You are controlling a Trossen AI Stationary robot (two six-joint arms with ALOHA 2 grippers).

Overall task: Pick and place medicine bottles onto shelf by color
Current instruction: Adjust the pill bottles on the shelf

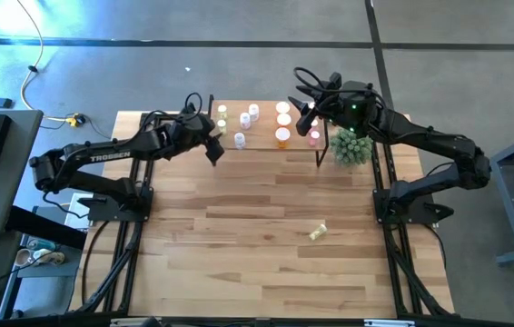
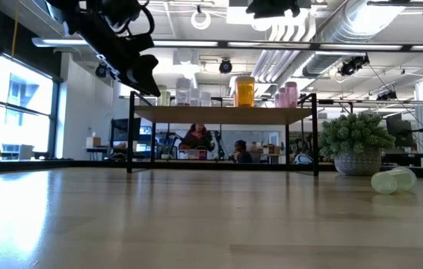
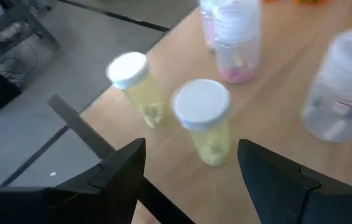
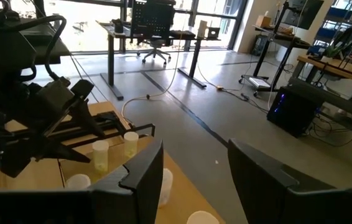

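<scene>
Bottles [image 2: 244,90] atop the shelf [image 2: 223,114], plant [image 2: 356,142] and fallen bottle [image 2: 392,180] alongside.

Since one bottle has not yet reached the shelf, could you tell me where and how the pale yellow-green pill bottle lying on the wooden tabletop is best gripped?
The pale yellow-green pill bottle lies tipped on its side on the plank tabletop, clear of the potted green plant. I would come straight down from above and close across the middle of its round body, fingers square to its long axis, not on the cap. The right gripper, open, looks the nearer.

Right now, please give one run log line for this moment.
left pincer: open, empty, over shelf | right pincer: open, empty, over shelf | one bottle lying on table
</scene>
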